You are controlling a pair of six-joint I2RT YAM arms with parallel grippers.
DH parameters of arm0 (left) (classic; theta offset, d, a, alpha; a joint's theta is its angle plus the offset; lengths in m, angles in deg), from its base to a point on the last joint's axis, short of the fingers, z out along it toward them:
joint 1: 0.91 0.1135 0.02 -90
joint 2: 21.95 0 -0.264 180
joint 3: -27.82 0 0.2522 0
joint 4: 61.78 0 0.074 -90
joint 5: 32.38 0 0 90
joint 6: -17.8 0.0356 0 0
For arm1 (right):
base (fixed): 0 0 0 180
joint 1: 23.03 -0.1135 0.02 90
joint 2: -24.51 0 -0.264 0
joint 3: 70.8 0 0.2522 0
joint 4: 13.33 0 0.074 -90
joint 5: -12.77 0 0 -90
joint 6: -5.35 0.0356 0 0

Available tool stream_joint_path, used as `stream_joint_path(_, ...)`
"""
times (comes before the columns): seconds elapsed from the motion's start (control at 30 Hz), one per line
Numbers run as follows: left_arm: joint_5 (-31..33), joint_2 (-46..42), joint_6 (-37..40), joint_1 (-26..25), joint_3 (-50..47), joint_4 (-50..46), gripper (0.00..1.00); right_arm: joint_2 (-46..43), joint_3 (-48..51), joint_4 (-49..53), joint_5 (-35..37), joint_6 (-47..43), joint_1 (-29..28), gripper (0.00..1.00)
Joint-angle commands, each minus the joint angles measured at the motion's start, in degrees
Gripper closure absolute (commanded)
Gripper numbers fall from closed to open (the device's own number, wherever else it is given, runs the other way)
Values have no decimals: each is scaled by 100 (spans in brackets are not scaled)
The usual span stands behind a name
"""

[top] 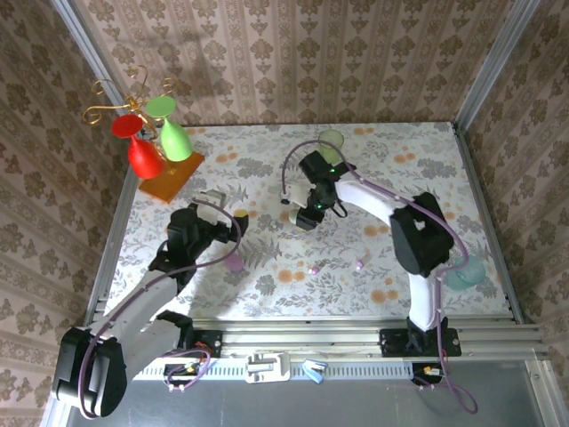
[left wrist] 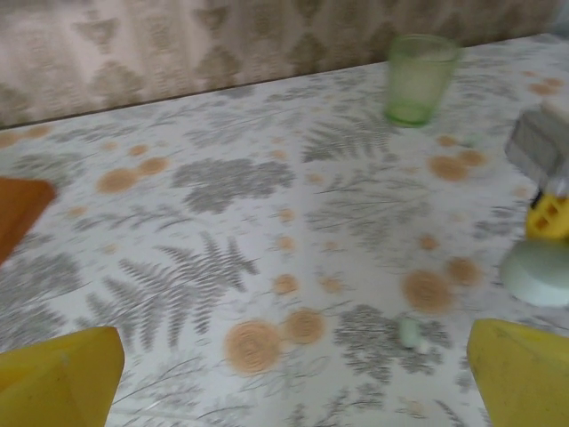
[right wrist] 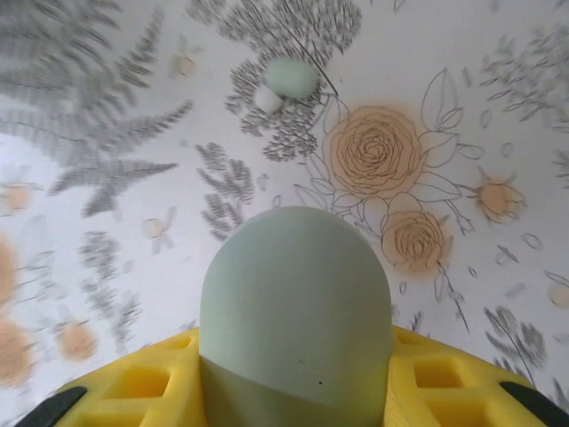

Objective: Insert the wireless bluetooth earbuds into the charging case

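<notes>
Bright, even light, soft shadows — left wrist view blurred, right wrist sharper

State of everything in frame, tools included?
Left tool: open, empty.
Right tool: shut on the case below.
Pale green case: closed, gripped.
Pale green earbud: loose on table.
Purple earbuds: both loose on table.
Purple case: on table, lid state unclear.
Green cup: upright.
Wine glasses: hanging inverted on rack.

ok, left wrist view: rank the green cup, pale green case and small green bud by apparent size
1. green cup
2. pale green case, cropped by the frame edge, so ranking against the cup is unsure
3. small green bud, clearly smallest
</notes>
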Motion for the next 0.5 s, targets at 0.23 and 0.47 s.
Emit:
stream_joint_path(0.23, -4085, 1076, 715, -412, 1286, 238, 0, -1615, 310, 499, -1192, -48, 51, 70)
stream_joint_path(0.47, -5256, 1632, 775, -627, 1792, 172, 7, -2007, 63, 676, -1736, -135, -29, 71)
